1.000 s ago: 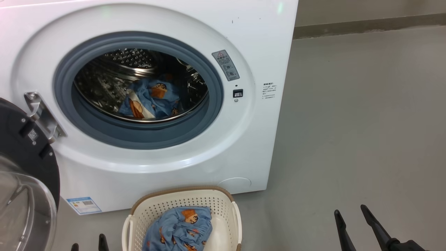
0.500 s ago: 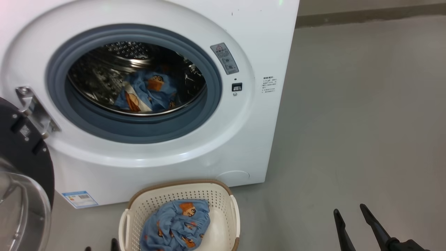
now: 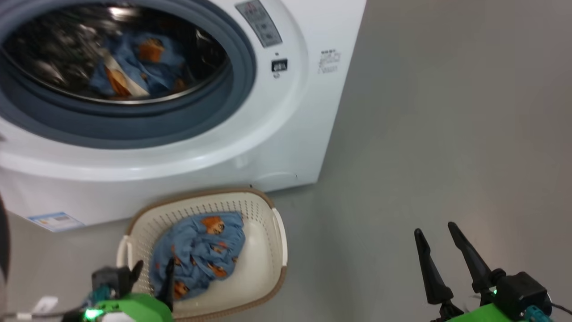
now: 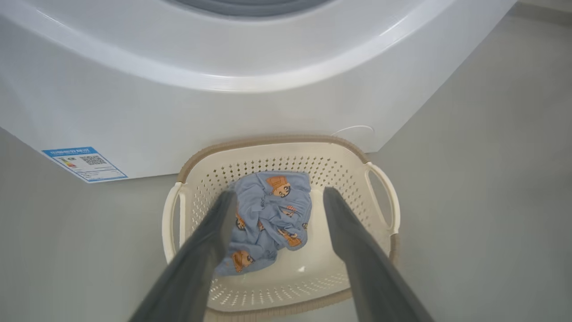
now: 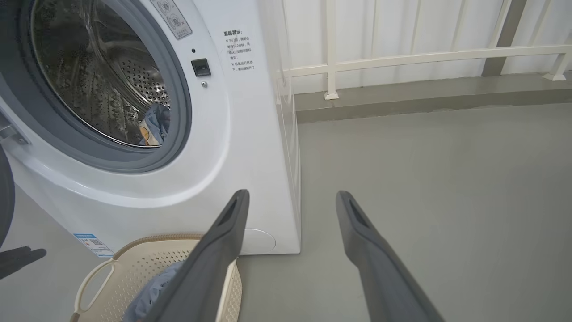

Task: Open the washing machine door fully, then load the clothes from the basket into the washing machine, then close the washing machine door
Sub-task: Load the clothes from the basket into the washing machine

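The washing machine (image 3: 286, 134) stands with its drum open, and some blue printed clothes (image 3: 129, 62) lie inside. A dark sliver of the washing machine door (image 5: 3, 197) shows at the left, swung open. On the floor in front is the cream basket (image 3: 268, 250), holding crumpled blue clothes (image 3: 196, 250). My left gripper (image 3: 153, 267) hovers open over the basket's near left side. In the left wrist view its fingers straddle the clothes (image 4: 268, 214) from above without touching them. My right gripper (image 3: 434, 230) is open and empty above bare floor, right of the basket.
A grey floor (image 3: 447, 134) stretches to the right of the machine. A white railing (image 5: 402, 58) and a low kerb run along the far wall. A blue label sticker (image 4: 85, 163) sits low on the machine's front.
The head camera has tilted down and shifted, so the machine sits higher and further left. My left gripper has come down into view over the basket. Both grippers stay open.
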Robot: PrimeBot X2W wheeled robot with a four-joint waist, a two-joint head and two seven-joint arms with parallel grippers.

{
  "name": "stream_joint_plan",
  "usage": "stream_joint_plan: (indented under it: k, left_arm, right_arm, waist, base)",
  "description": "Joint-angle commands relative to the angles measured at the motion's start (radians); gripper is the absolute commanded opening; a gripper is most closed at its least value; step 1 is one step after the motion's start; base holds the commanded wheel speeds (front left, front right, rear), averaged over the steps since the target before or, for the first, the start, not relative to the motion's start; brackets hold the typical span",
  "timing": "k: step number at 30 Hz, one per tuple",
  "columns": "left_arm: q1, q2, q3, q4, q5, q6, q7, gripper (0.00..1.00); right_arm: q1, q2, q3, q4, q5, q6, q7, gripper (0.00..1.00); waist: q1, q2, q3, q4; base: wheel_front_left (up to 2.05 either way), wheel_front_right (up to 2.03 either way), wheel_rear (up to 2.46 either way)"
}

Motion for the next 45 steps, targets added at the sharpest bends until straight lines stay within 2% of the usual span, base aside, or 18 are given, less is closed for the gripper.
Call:
stream_joint_plan:
  k: [1, 6, 15, 16, 21, 30, 37, 45]
  left_arm:
    - [-0.061, 0.035, 0.022, 0.020, 0.010, -0.008, 0.015, 1.00]
    - [-0.219, 0.080, -0.012, 0.189, 0.028, -0.047, 0.059, 1.00]
    - [-0.421, 0.127, -0.031, 0.457, 0.049, -0.047, 0.123, 1.00]
    - [-0.466, 0.129, -0.023, 0.514, 0.040, -0.042, 0.135, 1.00]
    - [-0.557, 0.136, 0.004, 0.618, 0.007, -0.039, 0.142, 1.00]
    - [-0.676, 0.176, 0.046, 0.719, -0.041, -0.031, 0.120, 1.00]
    - [-0.740, 0.205, 0.045, 0.757, -0.044, 0.000, 0.125, 1.00]
    - [-0.768, 0.247, 0.022, 0.782, -0.023, 0.056, 0.154, 1.00]
  right_arm:
    - [-0.034, -0.012, 0.030, -0.025, 0.013, 0.003, -0.012, 1.00]
    - [-0.060, -0.012, 0.031, -0.024, 0.039, 0.003, -0.012, 1.00]
    - [-0.123, -0.012, 0.030, -0.042, 0.069, 0.003, -0.012, 1.00]
    - [-0.127, -0.012, 0.030, -0.044, 0.067, 0.003, -0.012, 1.00]
    - [-0.126, -0.012, 0.033, -0.048, 0.083, 0.003, -0.012, 1.00]
    - [-0.127, -0.012, 0.048, -0.074, 0.106, 0.003, -0.012, 1.00]
    - [-0.130, -0.012, 0.049, -0.096, 0.113, 0.003, -0.012, 1.00]
    - [-0.131, -0.012, 0.066, -0.111, 0.133, 0.003, -0.012, 1.00]
  waist:
    - [0.0000, 0.0000, 0.145, -0.075]
    - [0.0000, 0.0000, 0.255, -0.085]
    - [0.0000, 0.0000, 0.380, -0.126]
    - [0.0000, 0.0000, 0.405, -0.134]
    - [0.0000, 0.0000, 0.460, -0.165]
    - [0.0000, 0.0000, 0.539, -0.217]
    - [0.0000, 0.0000, 0.582, -0.243]
    - [0.0000, 0.0000, 0.613, -0.281]
  base:
    - [0.00, 0.00, 0.00]
    - [0.00, 0.00, 0.00]
    - [0.00, 0.00, 0.00]
    - [0.00, 0.00, 0.00]
    - [0.00, 0.00, 0.00]
    - [0.00, 0.00, 0.00]
    - [0.00, 0.00, 0.00]
    - [0.00, 0.00, 0.00]
